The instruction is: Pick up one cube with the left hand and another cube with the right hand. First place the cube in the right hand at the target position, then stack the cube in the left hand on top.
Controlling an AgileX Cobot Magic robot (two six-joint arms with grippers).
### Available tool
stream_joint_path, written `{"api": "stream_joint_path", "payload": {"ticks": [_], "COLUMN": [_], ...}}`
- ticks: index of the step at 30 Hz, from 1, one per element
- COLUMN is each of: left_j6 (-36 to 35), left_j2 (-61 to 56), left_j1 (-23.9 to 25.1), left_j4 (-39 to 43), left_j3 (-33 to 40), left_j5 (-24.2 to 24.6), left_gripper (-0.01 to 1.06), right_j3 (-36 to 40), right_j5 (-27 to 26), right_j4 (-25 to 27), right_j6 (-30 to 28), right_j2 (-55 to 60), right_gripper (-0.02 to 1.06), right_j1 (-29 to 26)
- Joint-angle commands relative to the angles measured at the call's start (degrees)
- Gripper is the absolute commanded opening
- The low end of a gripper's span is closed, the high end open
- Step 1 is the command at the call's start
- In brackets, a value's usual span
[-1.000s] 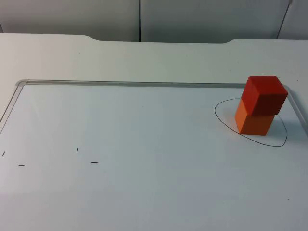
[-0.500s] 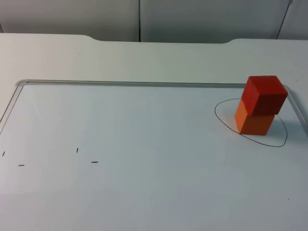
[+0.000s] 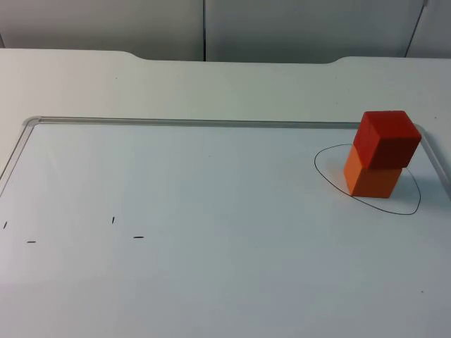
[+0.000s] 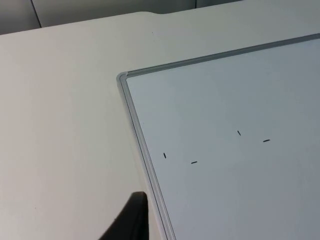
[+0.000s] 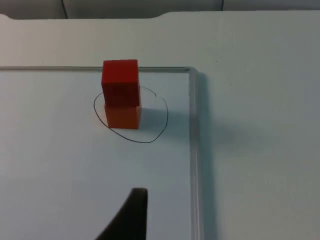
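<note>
Stack done, both arms pulled back.
Red cube (image 3: 385,138) atop orange cube (image 3: 372,177) in drawn circle (image 3: 416,204), whiteboard's (image 3: 211,282) back right corner. L & R claw state: can't tell.

Left wrist cam is looking at the whiteboard's (image 4: 240,175) rounded corner, with its grey frame (image 4: 145,145) running off in two directions. The white table (image 4: 65,125) sits all around it, and the grey partition wall (image 4: 100,10) is at the far end. A few short black pen marks (image 4: 194,162) are on the board. One black fingertip (image 4: 131,220) of the left gripper pokes in right beside the frame.
</note>
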Motion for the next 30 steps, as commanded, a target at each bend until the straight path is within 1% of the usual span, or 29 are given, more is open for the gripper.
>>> {"api": "stream_joint_path", "payload": {"ticks": [1,24,26,28,29,30], "left_j6": [0.0,0.0,0.0,0.0,0.0,0.0], "left_j2": [-0.26,-0.26,-0.26,-0.26,-0.26,-0.26], "left_j1": [0.05,0.05,0.78,2.74,2.74,4.11], "left_j4": [-0.45,-0.45,-0.3,-0.3,-0.3,-0.3], "left_j3": [0.12,0.12,0.12,0.12,0.12,0.12], "left_j5": [-0.79,-0.79,-0.79,-0.79,-0.79,-0.79], "left_gripper": [1.05,1.05,1.05,1.05,1.05,1.05], "right_j3": [0.39,0.39,0.39,0.39,0.39,0.39], "right_j5": [-0.71,-0.71,-0.71,-0.71,-0.71,-0.71], "right_j4": [-0.07,-0.07,-0.07,-0.07,-0.07,-0.07], "right_j6": [0.11,0.11,0.11,0.11,0.11,0.11], "right_j2": [-0.23,-0.23,-0.23,-0.23,-0.23,-0.23], "right_gripper": [1.05,1.05,1.05,1.05,1.05,1.05], "right_j1": [-1.01,-1.01,-1.01,-1.01,-1.01,-1.01]}}
